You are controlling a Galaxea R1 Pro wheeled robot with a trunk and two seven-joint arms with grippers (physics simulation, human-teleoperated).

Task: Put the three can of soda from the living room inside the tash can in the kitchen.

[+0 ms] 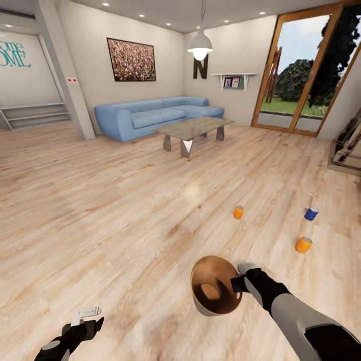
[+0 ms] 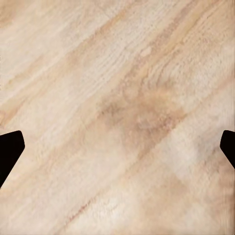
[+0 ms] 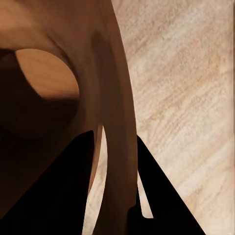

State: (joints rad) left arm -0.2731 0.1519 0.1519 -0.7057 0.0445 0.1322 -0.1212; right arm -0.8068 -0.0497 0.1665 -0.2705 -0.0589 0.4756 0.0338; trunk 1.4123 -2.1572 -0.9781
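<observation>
Reaching forward at lower right, right pincer (image 1: 239, 282) pinching rim of tash can (image 1: 213, 286), coppery inside, above wood floor (image 1: 125, 200) | left pincer (image 1: 86, 315) low left, spread | three can of soda (image 1: 304, 244) upright on floor, right, apart.

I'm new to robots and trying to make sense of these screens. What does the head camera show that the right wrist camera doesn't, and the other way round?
Head view alone: two orange soda cans and a blue one on the floor, the blue sofa, the low table, and the open left gripper.

Right wrist view alone: a close look at the right gripper's fingers clamping the rim.

Both: the trash can and the wood floor.
</observation>
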